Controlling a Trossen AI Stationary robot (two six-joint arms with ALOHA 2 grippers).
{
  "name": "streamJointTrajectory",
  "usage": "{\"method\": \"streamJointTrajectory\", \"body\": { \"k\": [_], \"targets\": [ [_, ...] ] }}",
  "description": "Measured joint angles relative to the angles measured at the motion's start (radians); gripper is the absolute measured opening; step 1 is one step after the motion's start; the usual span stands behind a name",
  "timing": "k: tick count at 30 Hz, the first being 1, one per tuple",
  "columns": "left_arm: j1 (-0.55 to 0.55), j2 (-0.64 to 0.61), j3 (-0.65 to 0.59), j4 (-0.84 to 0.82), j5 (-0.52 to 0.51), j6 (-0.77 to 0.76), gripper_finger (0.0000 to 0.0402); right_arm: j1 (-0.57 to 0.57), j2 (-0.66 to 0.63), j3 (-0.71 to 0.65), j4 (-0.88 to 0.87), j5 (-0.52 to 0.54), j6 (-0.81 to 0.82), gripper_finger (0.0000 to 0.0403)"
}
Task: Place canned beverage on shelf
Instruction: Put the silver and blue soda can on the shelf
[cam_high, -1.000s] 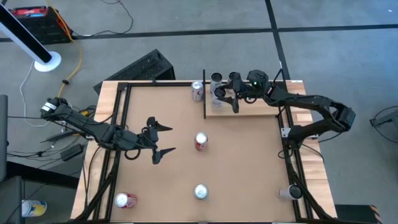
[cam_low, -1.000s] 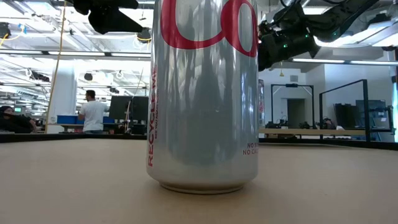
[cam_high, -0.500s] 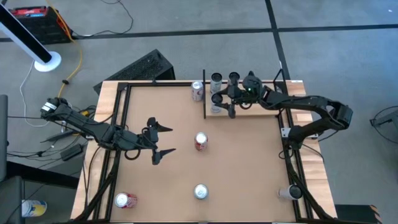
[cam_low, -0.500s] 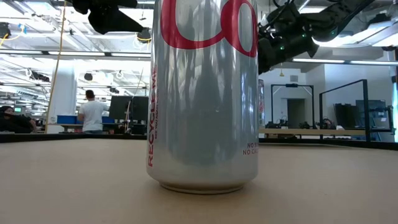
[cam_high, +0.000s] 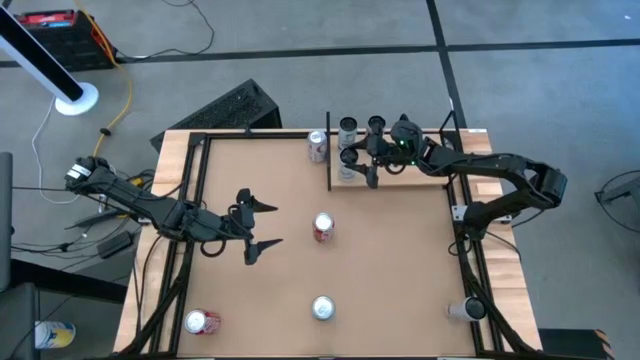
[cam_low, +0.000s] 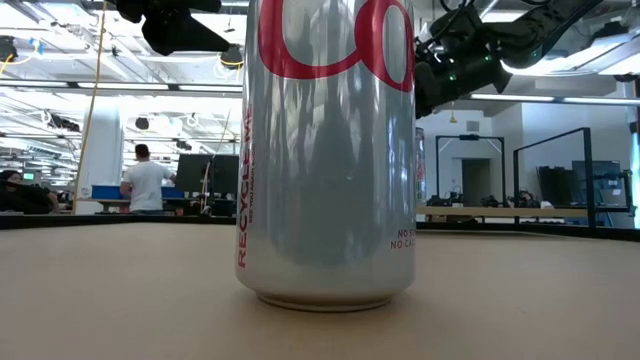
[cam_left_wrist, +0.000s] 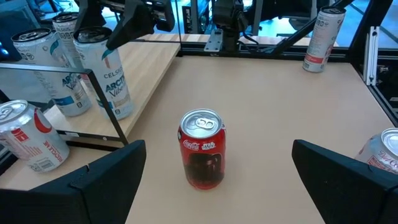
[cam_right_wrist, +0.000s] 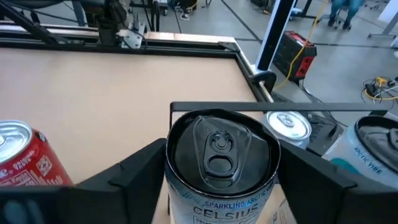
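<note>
Right gripper (cam_high: 358, 168) straddles Celsius can (cam_right_wrist: 221, 165) standing on shelf (cam_high: 420, 176), fingers flanking, grip or release unclear. Left gripper (cam_high: 265, 223) spread wide, lined up toward red cola can (cam_left_wrist: 202, 148) mid-bench, likely next pick.

Around me lies a grey floor (cam_high: 300, 40) crossed by dark seams; a white stand (cam_high: 75, 98) rests there, and a person (cam_low: 147, 182) stands among far desks.
</note>
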Motion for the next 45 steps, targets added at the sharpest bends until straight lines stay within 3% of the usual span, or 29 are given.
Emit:
{"method": "streamJointTrajectory", "body": {
  "k": [4,7,19,26,29,31,37,40,43,45],
  "targets": [
    [0.0,0.0,0.0,0.0,0.0,0.0,0.0389,-0.002,-0.002,0.0,0.01,0.0,0.016,0.0369],
    [0.0,0.0,0.0,0.0,0.0,0.0,0.0389,-0.005,-0.002,0.0,0.011,0.0,0.023,0.0391],
    [0.0,0.0,0.0,-0.007,0.0,0.0,0.0389,-0.007,-0.072,0.041,0.001,-0.001,0.017,0.0381],
    [0.0,0.0,0.0,-0.029,0.001,-0.015,0.0389,0.063,-0.199,0.053,-0.221,-0.023,-0.044,0.0372],
    [0.0,0.0,0.0,-0.029,0.001,-0.015,0.0389,0.124,-0.221,0.049,-0.335,-0.024,-0.069,0.0344],
    [0.0,0.0,0.0,-0.029,0.0,-0.015,0.0389,0.17,-0.218,0.006,-0.314,-0.023,-0.069,0.0314],
    [0.0,0.0,0.0,-0.023,0.0,-0.028,0.0389,0.241,-0.181,-0.233,0.078,0.155,-0.023,0.0192],
    [0.0,0.0,0.0,-0.025,0.001,-0.05,0.0389,0.233,-0.157,-0.315,0.269,0.161,0.009,0.0116],
    [0.0,0.0,0.0,-0.025,0.002,-0.054,0.0389,0.236,-0.099,-0.355,0.336,0.16,0.061,0.004],
    [0.0,0.0,0.0,-0.023,0.002,-0.054,0.0389,0.238,-0.047,-0.356,0.375,0.16,0.067,0.0016]
  ]
}}
